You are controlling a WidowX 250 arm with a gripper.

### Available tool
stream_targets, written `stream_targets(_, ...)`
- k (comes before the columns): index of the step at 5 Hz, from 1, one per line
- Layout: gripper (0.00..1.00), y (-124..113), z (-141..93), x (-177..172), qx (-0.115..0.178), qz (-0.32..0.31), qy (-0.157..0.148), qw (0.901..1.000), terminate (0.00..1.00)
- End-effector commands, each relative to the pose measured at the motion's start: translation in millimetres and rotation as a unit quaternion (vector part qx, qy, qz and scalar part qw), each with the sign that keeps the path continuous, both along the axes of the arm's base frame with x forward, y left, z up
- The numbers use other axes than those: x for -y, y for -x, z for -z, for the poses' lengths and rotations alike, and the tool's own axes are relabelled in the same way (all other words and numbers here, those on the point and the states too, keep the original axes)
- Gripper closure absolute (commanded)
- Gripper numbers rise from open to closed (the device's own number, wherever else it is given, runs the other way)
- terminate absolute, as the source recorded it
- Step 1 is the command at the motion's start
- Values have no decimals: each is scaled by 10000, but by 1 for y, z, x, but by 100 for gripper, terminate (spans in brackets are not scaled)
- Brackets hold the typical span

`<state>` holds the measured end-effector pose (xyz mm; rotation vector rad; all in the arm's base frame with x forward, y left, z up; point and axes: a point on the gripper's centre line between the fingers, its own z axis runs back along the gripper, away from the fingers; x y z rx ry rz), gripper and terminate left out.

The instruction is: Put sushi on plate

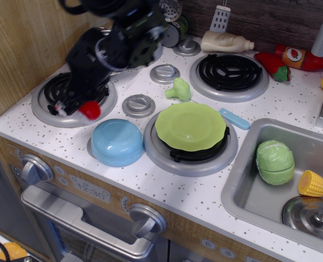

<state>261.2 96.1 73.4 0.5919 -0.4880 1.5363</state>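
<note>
sushi (88,111) in jaws — blue bowl (117,142) before plate (191,126)

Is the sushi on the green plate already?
No, the sushi is held in the gripper above the left burner, away from the bare plate.

Oven panel clock display (90,190): reads "12:30", possibly.

Red sushi (88,111) airborne; green plate (191,126) on burner.
</note>
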Motion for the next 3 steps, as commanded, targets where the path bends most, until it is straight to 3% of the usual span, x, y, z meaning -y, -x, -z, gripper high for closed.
stream_targets(1,100,-37,-37,48,146,265,91,9995,0)
stream_targets(2,100,-55,-39,79,34,593,322,9977,0)
stream_targets(3,100,-72,-23,112,102,970,734,9925,0)
